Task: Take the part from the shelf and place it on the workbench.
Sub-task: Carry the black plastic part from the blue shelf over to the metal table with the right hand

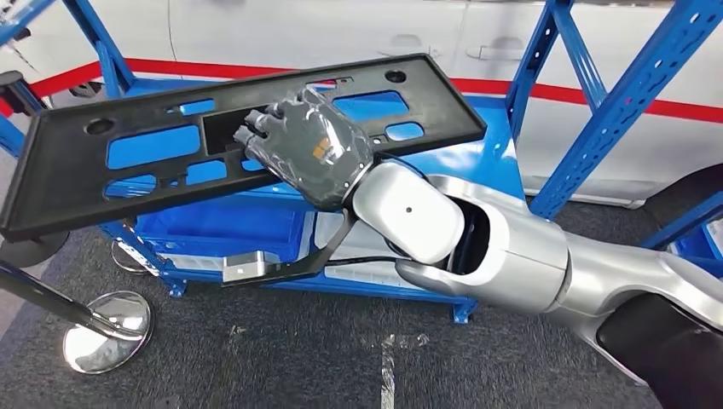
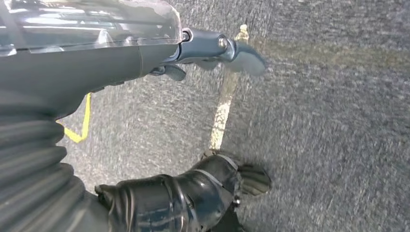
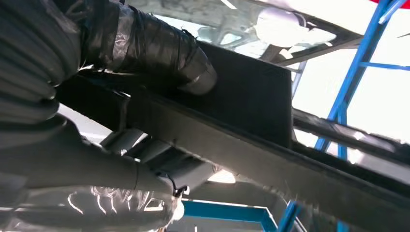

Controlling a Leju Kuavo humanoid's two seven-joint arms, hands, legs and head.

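A long flat black plastic part [image 1: 77,175] with several cut-outs hangs tilted in front of the blue shelf [image 1: 230,226], its left end lower. My right hand [image 1: 311,149] grips it near the middle, fingers through a central opening. In the right wrist view the thumb [image 3: 159,50] presses one face of the part [image 3: 251,104] and the fingers [image 3: 164,162] clamp the other. My left hand [image 2: 159,58] hangs over grey carpet with its fingers apart and nothing in it.
The blue steel shelf uprights [image 1: 631,94] rise at the right and back left. A silver camera sits on the bracket at my right wrist. A round chrome stanchion base [image 1: 107,331] with a black post stands on the carpet at front left. A white car with a red stripe stands behind.
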